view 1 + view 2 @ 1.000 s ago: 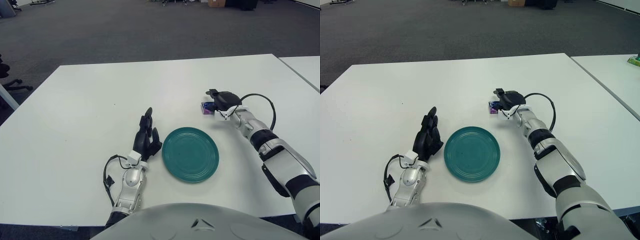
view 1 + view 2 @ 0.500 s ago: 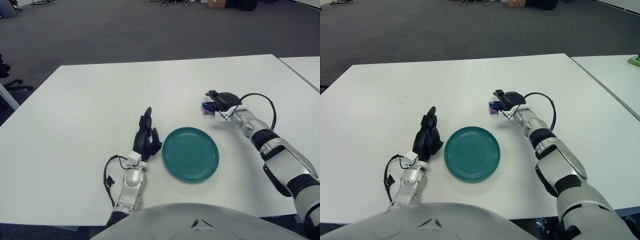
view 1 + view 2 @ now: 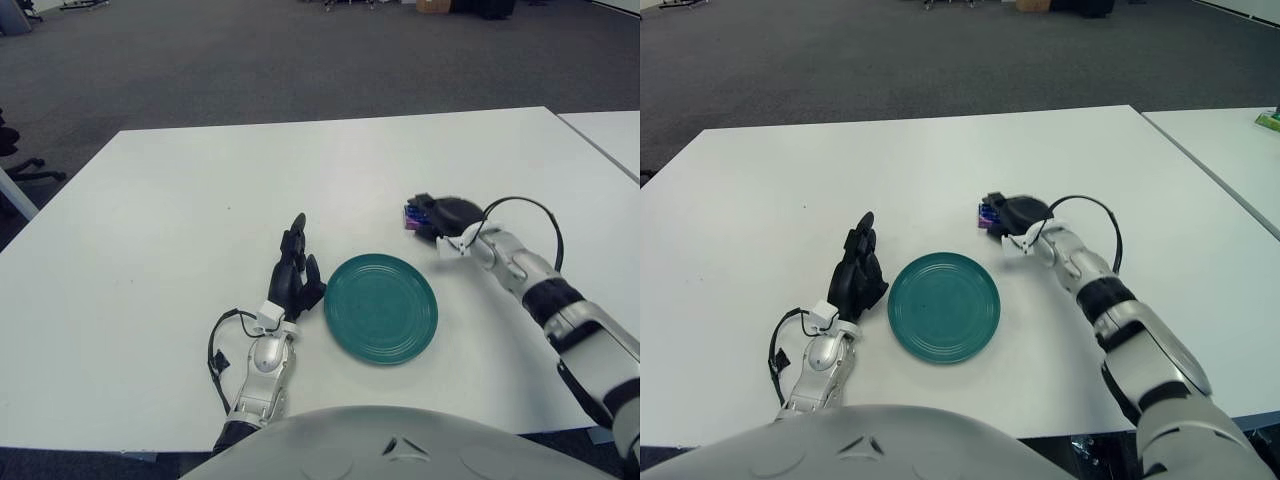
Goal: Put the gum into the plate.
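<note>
Right hand (image 3: 443,214), black and rounded at the end of a white and grey arm, sits on a white table (image 3: 150,220) beyond and to the right of a round teal plate (image 3: 381,307). Its fingers are mostly open around a small purple and blue pack of gum (image 3: 411,216), which shows only at the left edge of the hand, where the dark fingers reach over it. The gum is outside the plate, close to the plate's far right rim; it rests on the table. A black cable (image 3: 520,205) loops up from the wrist and back down to the forearm.

Left hand (image 3: 296,273) is held above the table just to the left of the plate, its side close against the plate's left rim. Its black fingers are held straight and close together, pointing away from the robot, and they hold nothing. A short black cable curls beside its white forearm.

The plate sits near the front middle of the table with nothing on it. Dark grey carpet (image 3: 200,60) stretches behind the table, and the corner of a second white table (image 3: 610,135) shows at the right edge.
</note>
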`<move>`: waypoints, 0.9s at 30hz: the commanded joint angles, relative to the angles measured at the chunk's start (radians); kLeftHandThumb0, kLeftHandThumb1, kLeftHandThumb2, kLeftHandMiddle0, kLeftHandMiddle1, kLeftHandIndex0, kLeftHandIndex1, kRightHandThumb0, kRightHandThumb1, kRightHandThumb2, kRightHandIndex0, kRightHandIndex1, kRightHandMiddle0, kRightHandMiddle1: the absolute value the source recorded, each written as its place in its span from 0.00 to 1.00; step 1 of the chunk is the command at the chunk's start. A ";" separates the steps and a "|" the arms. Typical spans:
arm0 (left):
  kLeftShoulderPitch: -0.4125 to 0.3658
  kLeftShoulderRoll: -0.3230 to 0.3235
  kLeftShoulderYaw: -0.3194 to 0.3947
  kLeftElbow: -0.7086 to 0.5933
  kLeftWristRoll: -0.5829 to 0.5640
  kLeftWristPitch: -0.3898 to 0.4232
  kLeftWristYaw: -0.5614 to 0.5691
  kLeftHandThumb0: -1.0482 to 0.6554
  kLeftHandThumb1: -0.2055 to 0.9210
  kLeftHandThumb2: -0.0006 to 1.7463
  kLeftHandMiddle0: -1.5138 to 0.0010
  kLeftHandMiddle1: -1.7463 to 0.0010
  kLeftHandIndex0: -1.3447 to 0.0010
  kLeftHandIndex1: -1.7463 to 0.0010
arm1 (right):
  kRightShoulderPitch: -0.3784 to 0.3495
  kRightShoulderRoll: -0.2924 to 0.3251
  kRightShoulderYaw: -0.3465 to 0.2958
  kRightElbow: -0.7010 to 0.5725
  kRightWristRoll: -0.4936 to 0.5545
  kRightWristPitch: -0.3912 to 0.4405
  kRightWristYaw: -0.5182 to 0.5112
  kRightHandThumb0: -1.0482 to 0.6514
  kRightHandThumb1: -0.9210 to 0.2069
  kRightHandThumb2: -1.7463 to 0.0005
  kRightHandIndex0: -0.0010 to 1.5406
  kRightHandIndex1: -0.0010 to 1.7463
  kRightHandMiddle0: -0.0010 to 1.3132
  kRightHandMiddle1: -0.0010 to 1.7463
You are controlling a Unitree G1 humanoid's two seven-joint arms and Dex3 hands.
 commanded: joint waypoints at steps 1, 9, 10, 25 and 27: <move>0.019 -0.071 -0.002 0.064 -0.015 0.005 0.005 0.06 1.00 0.51 0.93 1.00 1.00 0.81 | 0.076 -0.019 -0.009 -0.075 0.012 0.037 0.101 0.18 0.00 0.63 0.25 0.00 0.00 0.28; 0.002 -0.066 0.000 0.087 -0.004 -0.010 0.011 0.06 1.00 0.52 0.94 1.00 1.00 0.83 | 0.128 -0.050 -0.054 -0.170 0.011 0.025 0.110 0.19 0.00 0.64 0.26 0.01 0.00 0.29; 0.001 -0.065 0.000 0.088 -0.003 -0.010 0.012 0.06 1.00 0.52 0.94 1.00 1.00 0.83 | 0.131 -0.052 -0.058 -0.177 0.010 0.025 0.112 0.19 0.00 0.64 0.26 0.01 0.00 0.29; -0.027 -0.056 0.003 0.114 0.023 -0.016 0.034 0.05 1.00 0.53 0.94 1.00 1.00 0.83 | 0.183 -0.089 -0.134 -0.383 -0.003 0.067 0.220 0.17 0.00 0.62 0.24 0.00 0.00 0.29; -0.029 -0.056 0.004 0.115 0.025 -0.016 0.036 0.05 1.00 0.53 0.94 1.00 1.00 0.83 | 0.181 -0.088 -0.136 -0.384 -0.007 0.068 0.222 0.17 0.00 0.62 0.24 0.00 0.00 0.29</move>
